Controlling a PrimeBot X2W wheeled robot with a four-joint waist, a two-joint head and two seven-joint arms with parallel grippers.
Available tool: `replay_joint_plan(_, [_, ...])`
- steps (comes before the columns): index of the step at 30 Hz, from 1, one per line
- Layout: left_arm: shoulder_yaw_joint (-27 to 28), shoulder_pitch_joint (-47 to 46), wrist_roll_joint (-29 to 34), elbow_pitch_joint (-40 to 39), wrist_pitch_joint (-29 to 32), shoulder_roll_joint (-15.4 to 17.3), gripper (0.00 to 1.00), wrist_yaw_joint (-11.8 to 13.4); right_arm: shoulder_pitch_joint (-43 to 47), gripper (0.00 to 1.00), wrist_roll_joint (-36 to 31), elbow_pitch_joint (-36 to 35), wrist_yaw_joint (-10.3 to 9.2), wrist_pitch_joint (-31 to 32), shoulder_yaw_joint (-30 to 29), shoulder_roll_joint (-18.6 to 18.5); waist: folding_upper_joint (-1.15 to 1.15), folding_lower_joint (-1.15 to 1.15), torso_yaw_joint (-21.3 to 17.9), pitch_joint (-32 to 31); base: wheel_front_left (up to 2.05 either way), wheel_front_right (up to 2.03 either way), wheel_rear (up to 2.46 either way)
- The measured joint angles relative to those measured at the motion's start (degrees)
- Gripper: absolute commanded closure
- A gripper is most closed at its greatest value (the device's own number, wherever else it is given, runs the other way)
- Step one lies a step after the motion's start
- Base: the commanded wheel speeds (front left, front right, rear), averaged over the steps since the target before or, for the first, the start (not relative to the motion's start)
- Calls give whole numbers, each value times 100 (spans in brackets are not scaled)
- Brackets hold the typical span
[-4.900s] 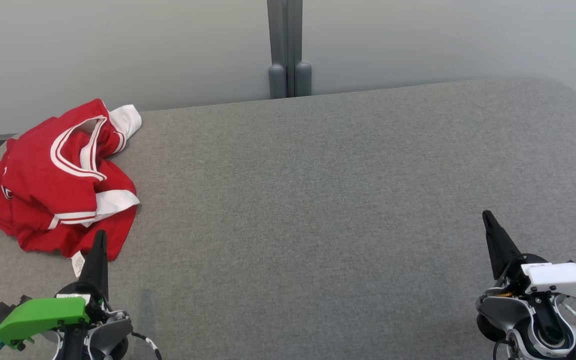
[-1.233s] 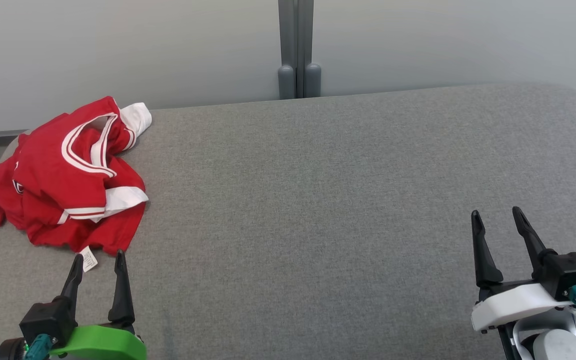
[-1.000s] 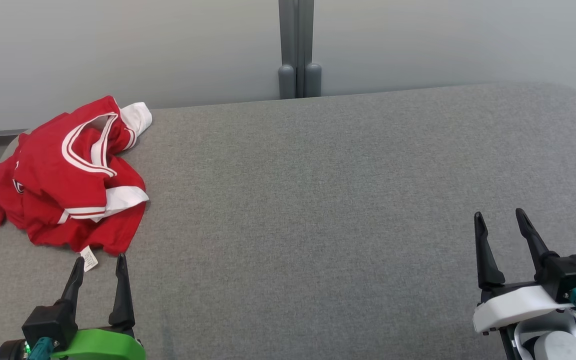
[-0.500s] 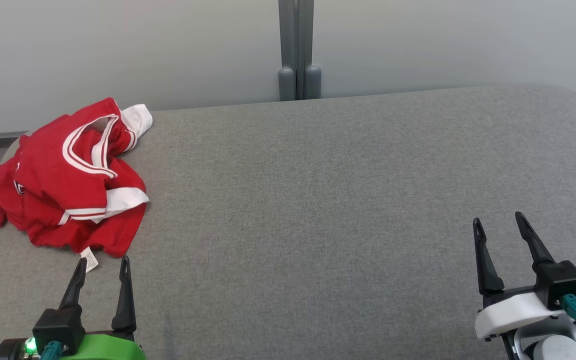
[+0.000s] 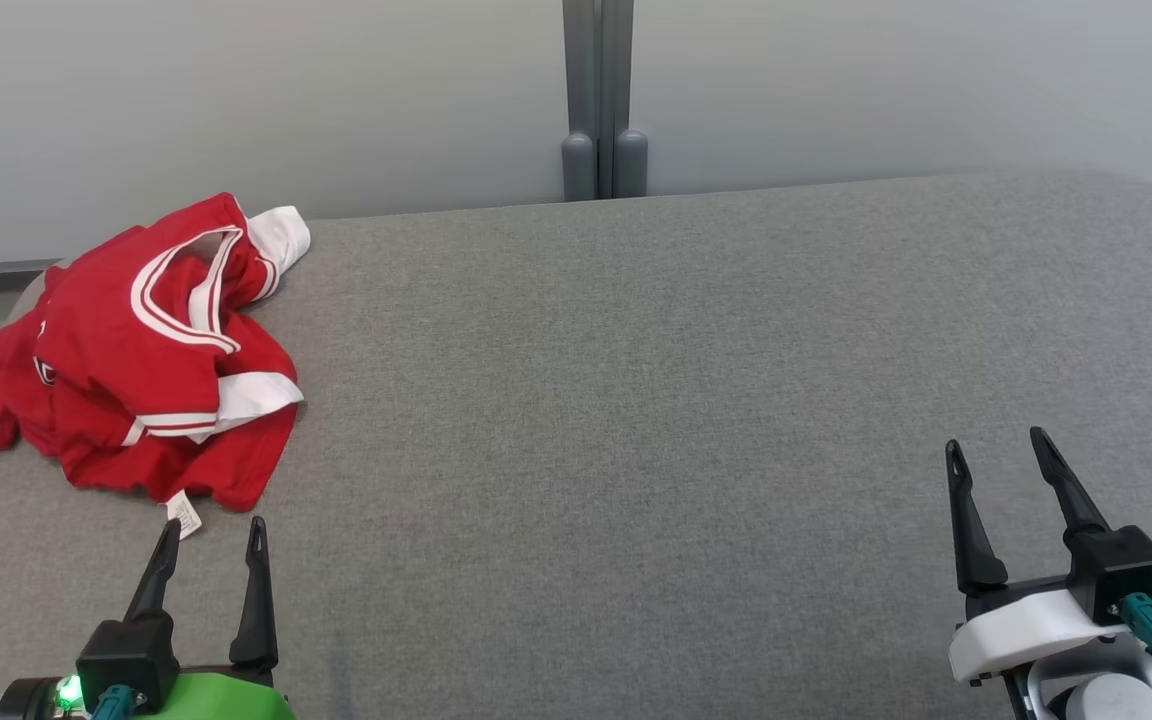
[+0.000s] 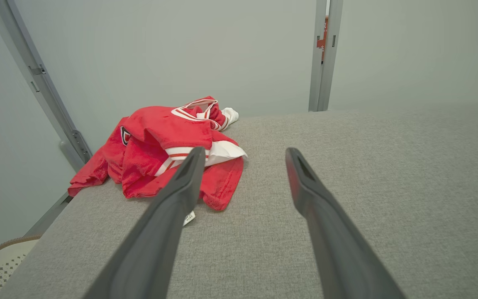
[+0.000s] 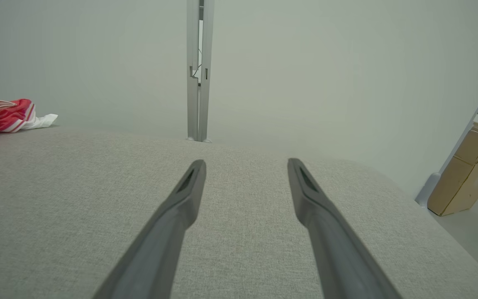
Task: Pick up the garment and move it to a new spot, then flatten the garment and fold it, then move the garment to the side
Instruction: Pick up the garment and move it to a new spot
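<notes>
You rolled both wrists. Five seconds back each gripper showed one finger, edge-on. The left gripper [image 5: 215, 522] and right gripper [image 5: 994, 440] ended with both fingers side by side and spread apart. The left finger had crossed the near hem of the garment [image 5: 106, 340] in the head view. It ended just short of that hem, beside the garment's tag [image 5: 184, 517]. A green light [image 5: 66, 690] came on at each gripper's base. The head camera shifted slightly too.

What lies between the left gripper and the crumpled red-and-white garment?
Head view: a bare strip of grey fabric table, and the small white label of the garment, by the left gripper.
</notes>
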Motion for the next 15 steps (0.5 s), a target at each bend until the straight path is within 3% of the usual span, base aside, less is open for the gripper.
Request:
replay_joint_plan(8, [11,-10,16,33,0,-23,0,-41,8,0,53,-32,0,-2,102,18,0,0,282,-20,0,0,0])
replay_joint_plan(15, [54,16,56,54,0,-26,0,-44,38,0,103,30,0,-2,303,38,0,0,799,-59,0,0,0])
